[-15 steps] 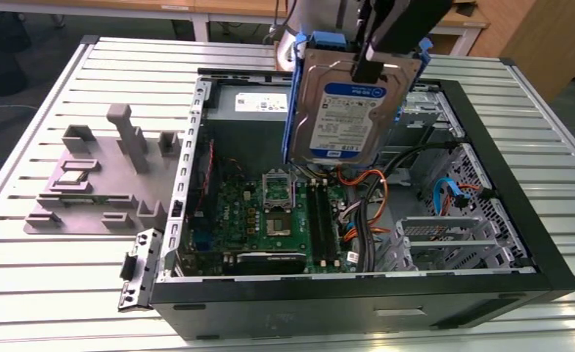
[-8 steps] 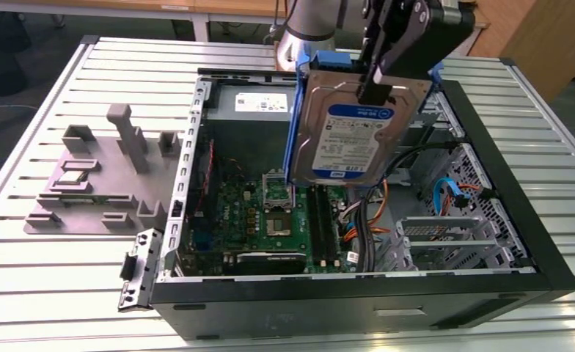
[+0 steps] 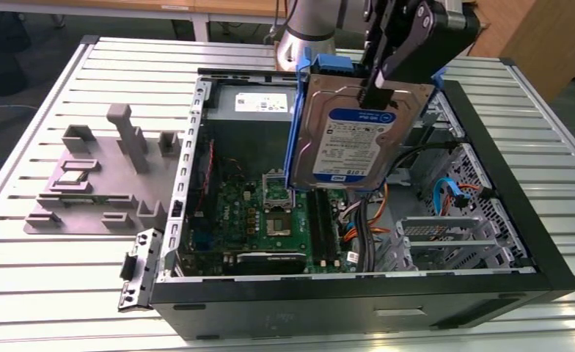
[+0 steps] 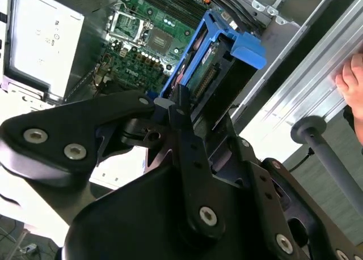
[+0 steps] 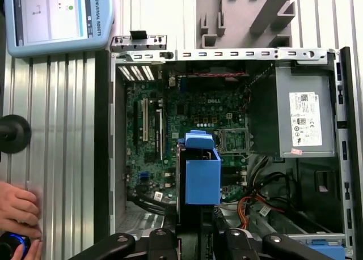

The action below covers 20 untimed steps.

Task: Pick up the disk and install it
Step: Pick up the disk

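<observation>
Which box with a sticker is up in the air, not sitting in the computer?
The disk: blue rails, blue-and-white label, held upright by the jaws above the motherboard. The power supply, with its white label, sits inside the case.

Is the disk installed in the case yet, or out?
Out. The gripper holds the disk on edge above the open case, over the motherboard, not seated in any bay.

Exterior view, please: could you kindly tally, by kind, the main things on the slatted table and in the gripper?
disk, held upright in the gripper over the case: 1
open computer case: 1
power supply box, inside the case: 1
grey fixture, beside the case: 1
Total: 4
</observation>
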Available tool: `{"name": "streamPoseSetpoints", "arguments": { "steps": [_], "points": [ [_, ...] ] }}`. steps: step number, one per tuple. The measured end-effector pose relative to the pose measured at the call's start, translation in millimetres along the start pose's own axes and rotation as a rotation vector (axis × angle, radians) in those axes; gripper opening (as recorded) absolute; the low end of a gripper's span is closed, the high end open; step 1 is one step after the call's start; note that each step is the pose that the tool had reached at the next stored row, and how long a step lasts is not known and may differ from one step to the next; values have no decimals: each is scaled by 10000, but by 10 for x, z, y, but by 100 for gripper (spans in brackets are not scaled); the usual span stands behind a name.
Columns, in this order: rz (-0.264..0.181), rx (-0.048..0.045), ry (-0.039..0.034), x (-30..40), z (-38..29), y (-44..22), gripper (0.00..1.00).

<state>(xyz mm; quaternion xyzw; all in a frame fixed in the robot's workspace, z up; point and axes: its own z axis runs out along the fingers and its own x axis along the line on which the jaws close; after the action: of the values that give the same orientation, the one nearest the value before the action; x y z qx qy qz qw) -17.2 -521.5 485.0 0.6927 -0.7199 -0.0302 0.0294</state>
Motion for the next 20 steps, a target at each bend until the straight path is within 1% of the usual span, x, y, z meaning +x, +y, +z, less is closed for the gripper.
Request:
{"name": "streamPoseSetpoints", "arguments": {
  "steps": [2,5,9,13,15,17,20],
  "points": [
    [0,0,0,40,0,-6,35],
    [1,0,-1,130,0,-13,35],
    [1,0,-1,231,1,-24,35],
    [2,1,5,255,1,-29,35],
    [1,1,4,261,2,-44,35],
    [1,1,5,260,-2,-95,35],
    [2,0,6,261,-11,-210,35]
  ]
}}
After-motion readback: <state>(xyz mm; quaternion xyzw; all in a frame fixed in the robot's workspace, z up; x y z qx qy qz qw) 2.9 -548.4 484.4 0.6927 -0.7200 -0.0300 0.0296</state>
